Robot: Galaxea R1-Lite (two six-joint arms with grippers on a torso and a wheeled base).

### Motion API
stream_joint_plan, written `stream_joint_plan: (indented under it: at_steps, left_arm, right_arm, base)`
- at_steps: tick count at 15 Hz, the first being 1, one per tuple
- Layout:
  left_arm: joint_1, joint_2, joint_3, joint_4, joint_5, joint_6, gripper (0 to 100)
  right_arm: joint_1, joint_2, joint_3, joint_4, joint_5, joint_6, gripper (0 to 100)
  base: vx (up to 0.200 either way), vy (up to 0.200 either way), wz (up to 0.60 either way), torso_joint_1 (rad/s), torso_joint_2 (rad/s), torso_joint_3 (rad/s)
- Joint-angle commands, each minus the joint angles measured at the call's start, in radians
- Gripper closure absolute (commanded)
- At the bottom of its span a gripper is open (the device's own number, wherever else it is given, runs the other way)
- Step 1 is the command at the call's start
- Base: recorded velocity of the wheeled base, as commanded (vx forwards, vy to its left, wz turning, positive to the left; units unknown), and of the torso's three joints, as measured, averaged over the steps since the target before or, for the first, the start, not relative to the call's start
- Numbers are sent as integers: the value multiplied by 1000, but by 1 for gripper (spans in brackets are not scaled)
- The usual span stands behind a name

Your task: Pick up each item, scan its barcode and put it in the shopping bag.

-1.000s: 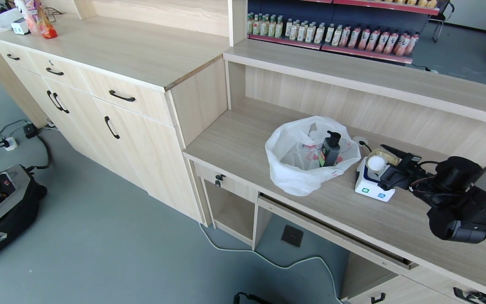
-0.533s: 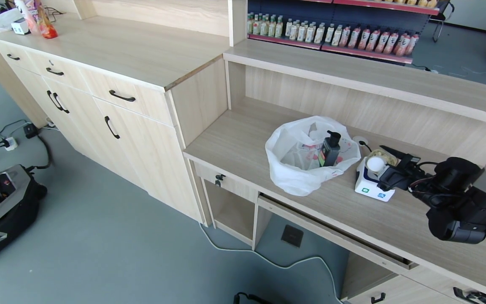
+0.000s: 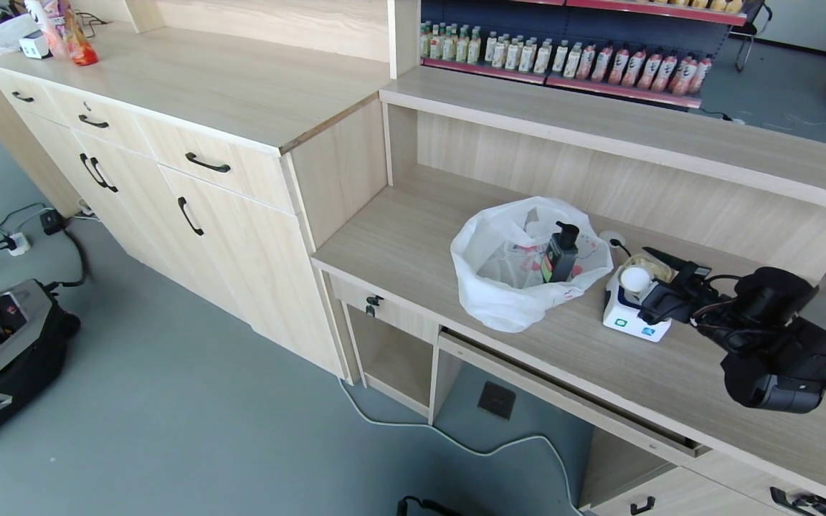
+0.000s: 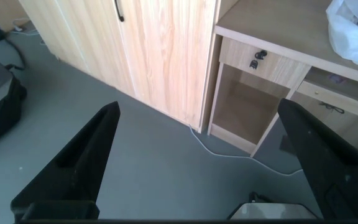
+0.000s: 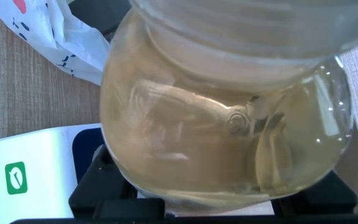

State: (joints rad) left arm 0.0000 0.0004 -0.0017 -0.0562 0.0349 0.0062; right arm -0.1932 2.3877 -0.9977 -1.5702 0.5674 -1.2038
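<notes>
Gripping a white-lidded jar (image 3: 636,277) in the right jaws over the scanner (image 3: 624,317), beside the shopping bag (image 3: 493,290), toward the desk's (image 3: 413,244) back edge. Holding left jaws wide apart, empty, over floor (image 4: 157,165).

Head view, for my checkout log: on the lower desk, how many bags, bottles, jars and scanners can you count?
shopping bag: 1
pump bottle: 1, standing in the bag
jar: 1, held over the scanner
scanner: 1
Total: 4
</notes>
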Motion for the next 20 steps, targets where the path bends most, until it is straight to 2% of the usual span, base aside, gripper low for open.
stream_joint_plan:
  at_steps: [1, 7, 11, 12, 13, 16, 19, 20]
  left_arm:
    - [0, 0, 0, -1, 0, 1, 0]
    - [0, 0, 0, -1, 0, 0, 0]
    - [0, 0, 0, -1, 0, 0, 0]
    - [0, 0, 0, -1, 0, 0, 0]
    - [0, 0, 0, -1, 0, 0, 0]
    - [0, 0, 0, -1, 0, 0, 0]
    - [0, 0, 0, -1, 0, 1, 0]
    - [0, 0, 0, -1, 0, 0, 0]
  right_arm:
    - [1, 11, 8, -1, 2, -2, 100]
    - [0, 4, 8, -1, 0, 10, 100]
    - [0, -177, 28, -1, -9, 224, 100]
    - [-3, -235, 68, -1, -21, 276, 100]
    - [-18, -341, 166, 2, -41, 346, 100]
    - [-77, -487, 306, 18, -44, 411, 100]
    - [-153, -691, 327, 246, -46, 449, 100]
    - [-160, -708, 329, 266, -46, 452, 100]
  base:
    - [0, 0, 0, 0, 0, 0]
    - [0, 0, 0, 0, 0, 0]
    - [0, 0, 0, 0, 0, 0]
    - [0, 0, 0, 0, 0, 0]
    - [0, 0, 0, 0, 0, 0]
    - [0, 0, 0, 0, 0, 0]
    - [0, 0, 0, 0, 0, 0]
    - [0, 0, 0, 0, 0, 0]
